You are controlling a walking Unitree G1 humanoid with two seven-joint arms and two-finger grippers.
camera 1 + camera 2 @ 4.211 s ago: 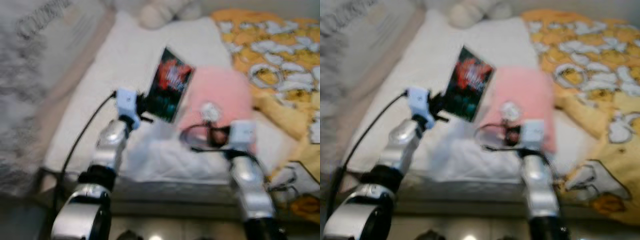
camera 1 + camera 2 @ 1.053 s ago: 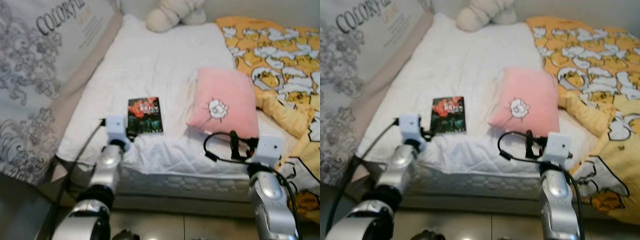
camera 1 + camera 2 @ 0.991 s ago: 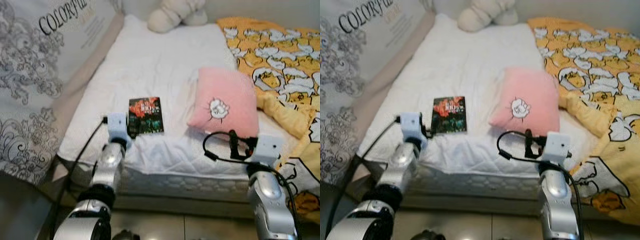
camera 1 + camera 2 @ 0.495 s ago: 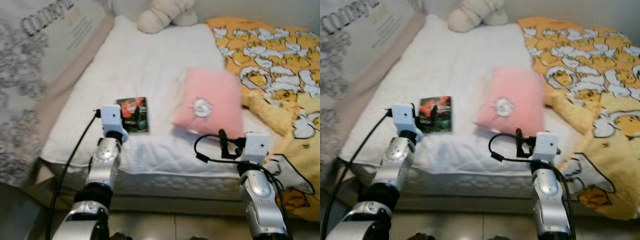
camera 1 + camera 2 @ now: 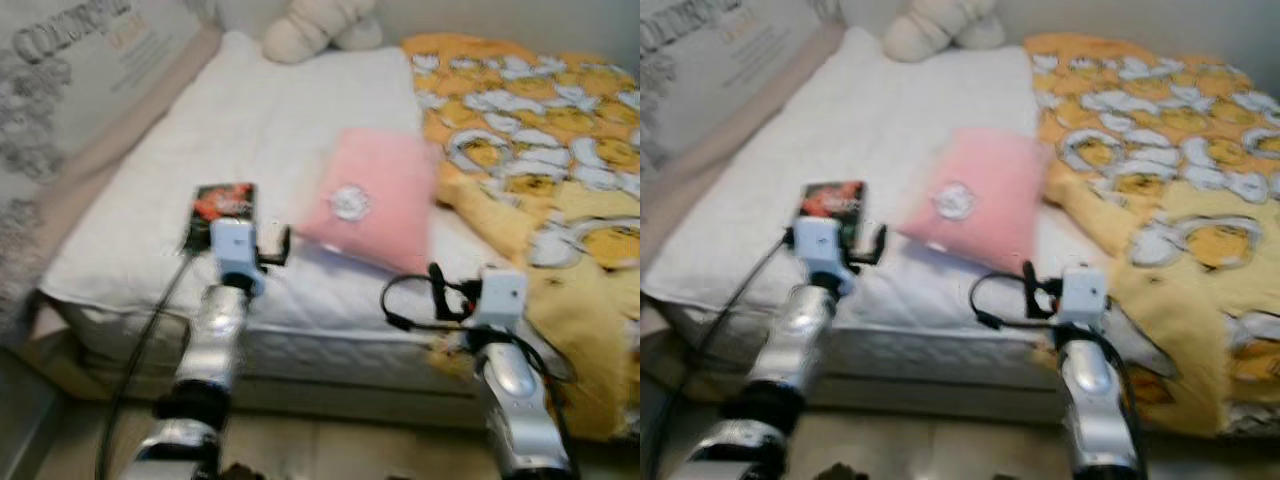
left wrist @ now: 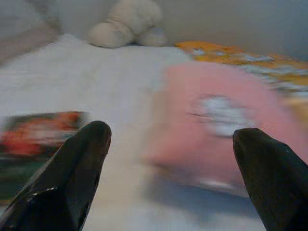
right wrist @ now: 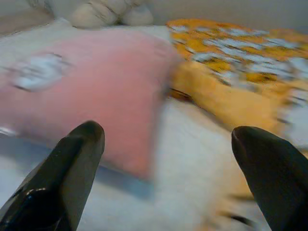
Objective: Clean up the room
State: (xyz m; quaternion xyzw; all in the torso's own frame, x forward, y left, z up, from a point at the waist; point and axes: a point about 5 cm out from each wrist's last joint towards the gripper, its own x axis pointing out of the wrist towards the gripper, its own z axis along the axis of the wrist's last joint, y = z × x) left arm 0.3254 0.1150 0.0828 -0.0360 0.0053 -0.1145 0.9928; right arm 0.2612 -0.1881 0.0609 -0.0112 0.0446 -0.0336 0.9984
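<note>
Both the left gripper (image 6: 168,168) and right gripper (image 7: 163,168) hover spread and empty at the bed's (image 5: 300,110) near edge, where the soft, light pink pillow (image 5: 370,200) lies, likely best pinched at a corner.

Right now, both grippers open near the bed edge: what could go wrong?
The book lies close to the mattress edge; a nudge from the open left gripper could push it off. The right gripper's loose cable hangs by the pink pillow and might snag it. The views are blurred, so aiming could be off.
</note>
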